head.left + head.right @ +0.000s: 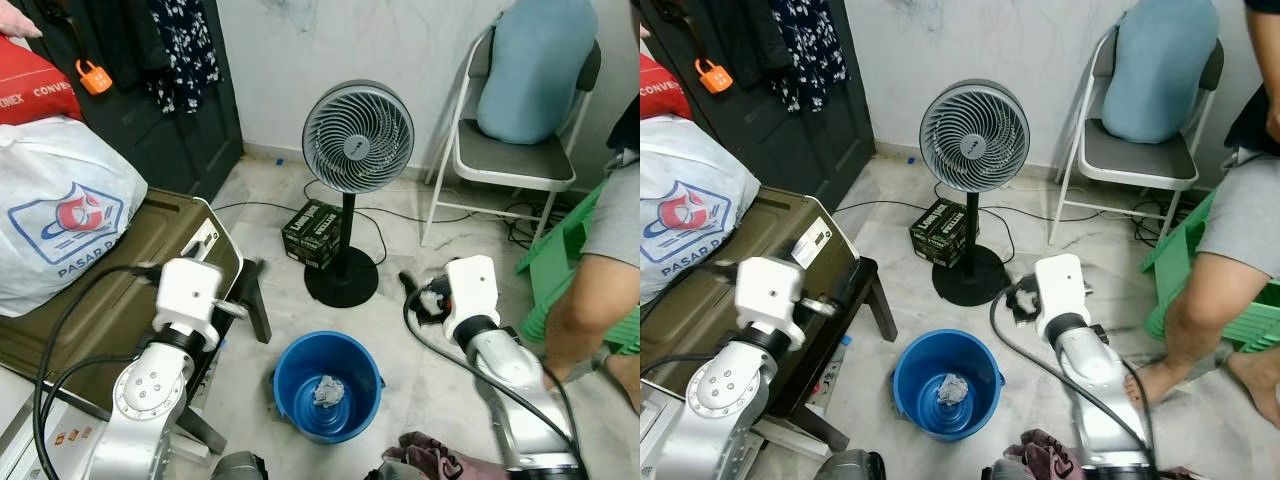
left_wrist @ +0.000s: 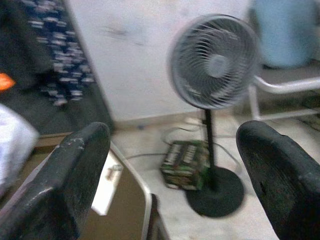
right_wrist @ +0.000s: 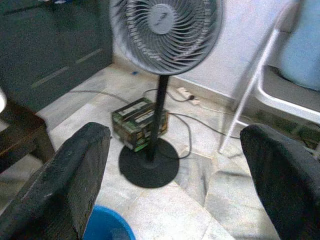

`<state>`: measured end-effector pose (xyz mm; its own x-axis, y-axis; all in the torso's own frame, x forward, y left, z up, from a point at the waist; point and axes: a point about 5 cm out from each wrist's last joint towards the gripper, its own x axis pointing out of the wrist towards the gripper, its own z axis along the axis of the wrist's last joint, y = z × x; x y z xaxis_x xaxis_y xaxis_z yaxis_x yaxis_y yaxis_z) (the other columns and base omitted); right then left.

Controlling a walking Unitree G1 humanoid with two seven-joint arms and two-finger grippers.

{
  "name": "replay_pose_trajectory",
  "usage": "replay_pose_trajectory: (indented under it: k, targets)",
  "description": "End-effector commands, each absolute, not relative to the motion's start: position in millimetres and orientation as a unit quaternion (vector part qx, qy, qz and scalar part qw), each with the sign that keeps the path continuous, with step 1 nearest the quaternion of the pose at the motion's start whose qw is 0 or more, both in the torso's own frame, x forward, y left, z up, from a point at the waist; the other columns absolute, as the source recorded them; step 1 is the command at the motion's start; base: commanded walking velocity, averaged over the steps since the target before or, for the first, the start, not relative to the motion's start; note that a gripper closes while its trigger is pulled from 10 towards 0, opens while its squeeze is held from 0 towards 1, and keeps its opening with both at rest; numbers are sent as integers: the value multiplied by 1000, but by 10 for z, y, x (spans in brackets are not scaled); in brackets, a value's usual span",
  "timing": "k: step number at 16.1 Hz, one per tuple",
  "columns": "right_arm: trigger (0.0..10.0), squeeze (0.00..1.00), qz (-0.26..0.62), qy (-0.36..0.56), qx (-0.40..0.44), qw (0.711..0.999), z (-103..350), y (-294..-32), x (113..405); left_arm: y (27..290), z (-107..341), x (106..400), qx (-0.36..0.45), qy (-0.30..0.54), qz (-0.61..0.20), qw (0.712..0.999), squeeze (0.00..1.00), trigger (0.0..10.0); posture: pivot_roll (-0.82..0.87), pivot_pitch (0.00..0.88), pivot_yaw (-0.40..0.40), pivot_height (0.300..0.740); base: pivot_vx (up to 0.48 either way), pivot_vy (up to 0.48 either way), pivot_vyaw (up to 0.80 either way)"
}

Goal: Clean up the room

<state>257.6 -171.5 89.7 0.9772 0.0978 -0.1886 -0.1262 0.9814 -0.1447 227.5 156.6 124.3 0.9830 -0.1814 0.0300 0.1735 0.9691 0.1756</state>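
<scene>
The blue bucket (image 1: 328,385) is stood upright on the marble floor (image 1: 420,370), its mouth turned straight up, between the two arms and just in front of the black round base of a pedestal fan (image 1: 357,137). A crumpled wad of pale paper (image 1: 327,390) is seen lying at the bottom of it — no long axis can be made out in the wad. The left tool (image 2: 170,170) is held with its fingers spread wide, nothing between them, above the edge of a dark bench (image 1: 120,300) on which a white plastic bag (image 1: 55,210) is rested. The right tool (image 3: 175,175) is likewise held open and empty, pointed toward the fan's pole and a green box (image 3: 137,122) beside the base. A folding chair (image 1: 515,150) is stood by the wall — a person's bare leg (image 1: 590,300) is seen at the right.
</scene>
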Motion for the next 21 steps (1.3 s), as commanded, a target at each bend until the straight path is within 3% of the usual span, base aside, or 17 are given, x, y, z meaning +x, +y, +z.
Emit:
replay_pose_trajectory:
  k: [1, 3, 6, 7, 8, 12, 13, 14, 15, 21]
  targets:
    - [10000, 0, 21, 65, -87, 994, 1011, -1769, 2592, 1680, 1276, 2286, 92, -42, -52, 993, 0, 10000, -86, 0, 33, 740, 0, 0, 0]
    - [10000, 0, 34, 41, -79, 995, 1060, -1747, 2547, 1825, 1263, 2298, 66, -47, -4, 997, 0, 10000, -88, 0, 25, 740, 0, 0, 0]
    - [10000, 0, 3, 43, -123, 992, 1035, -1803, 2586, 1874, 1200, 2304, 64, -44, 4, 997, 0, 10000, -86, 0, 8, 740, 0, 0, 0]
    - [10000, 0, 1, 43, -99, 994, 1032, -1799, 2601, 1873, 1191, 2291, 63, -42, 6, 997, 0, 10000, -84, 0, 8, 740, 0, 0, 0]
    - [10000, 1000, 14, 62, -86, 994, 1009, -1810, 2594, 1863, 1161, 2255, 59, -37, 9, 998, 0, 10000, -88, 0, 11, 740, 0, 0, 0]
    - [10000, 1000, -10, 43, -65, 997, 1105, -1831, 2630, 1834, 1081, 2194, 42, -36, 16, 998, 0, 10000, -99, 0, 12, 740, 0, 0, 0]
    - [10000, 851, 22, 23, -65, 997, 1185, -1776, 2657, 1817, 1111, 2233, 26, -45, 10, 999, 0, 10000, -100, 0, -1, 740, 0, 0, 0]
    - [10000, 341, 26, 15, -68, 997, 1211, -1758, 2665, 1814, 1127, 2248, 27, -50, 9, 998, 0, 10000, -100, 0, -1, 740, 0, 0, 463]
    - [10000, 0, 26, 11, -74, 997, 1231, -1753, 2675, 1801, 1154, 2266, 28, -58, 8, 998, 0, 10000, -91, 0, -22, 740, 0, 0, 800]
    - [10000, 0, 54, 11, -80, 995, 1259, -1654, 2696, 1907, 1237, 2318, 53, -72, 34, 995, 0, 10000, -80, 0, -43, 740, 0, 0, 800]
